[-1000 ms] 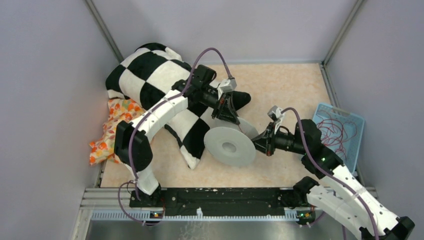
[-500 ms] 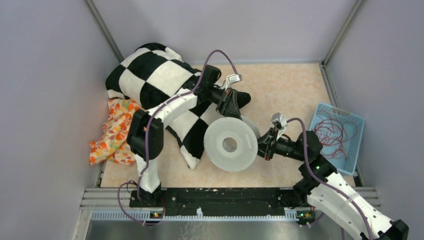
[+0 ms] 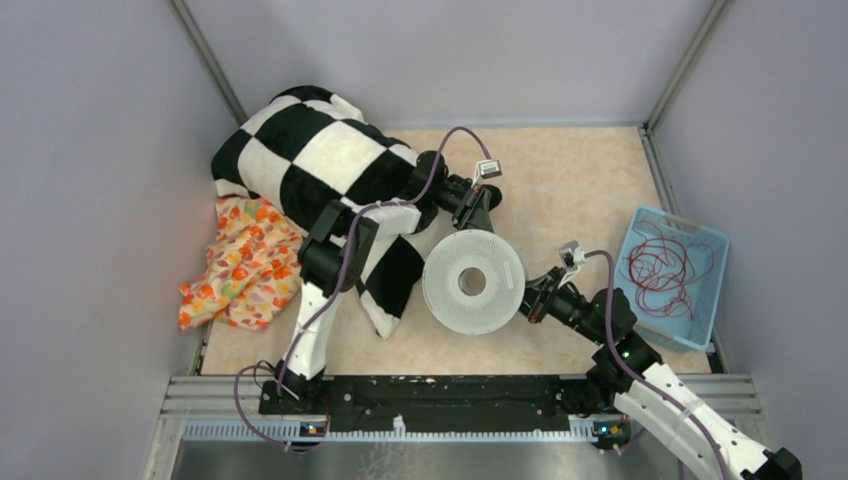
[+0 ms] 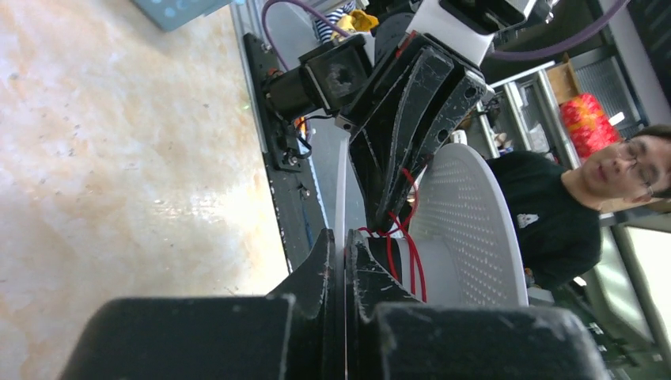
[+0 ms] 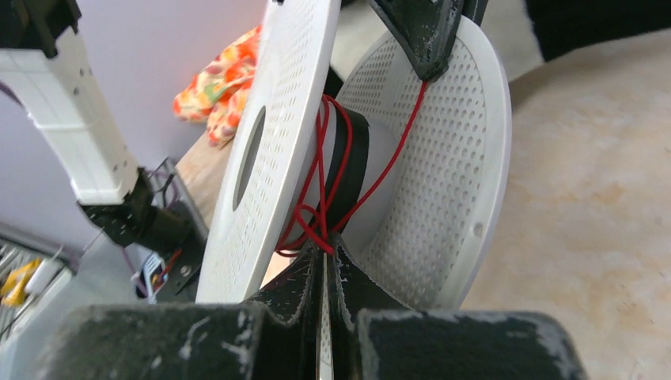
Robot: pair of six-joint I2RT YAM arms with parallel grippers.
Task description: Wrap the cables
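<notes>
Right wrist view shows winding under way: thin dark-red cables point(image 5: 324, 170) make a few loose turns round the hub of the white perforated plastic spool point(image 5: 443, 158), mid-table. At the spool's 4 and 12 o'clock, the right gripper point(image 5: 324, 253) and the left gripper point(image 4: 341, 237) are each closed to a slit, apparently pinching wire. The next move, I judge, calls for another turn under tension. More curly strands lie in the light-blue plastic basket point(image 3: 655, 215) at 3 o'clock.

Matched pair, left arm point(image 3: 313, 335) and right arm point(image 3: 690, 425): boxy white shells between black cylindrical joints; thin purple hose point(image 3: 462, 129) running loose along each, from base to wrist; small pale-grey camera block point(image 3: 488, 168) mounted above each wrist; fingers point(image 4: 312, 273) matte black, wedge-shaped, narrowing to slim tips; faces scuffed, flecked with whitish scratches.
</notes>
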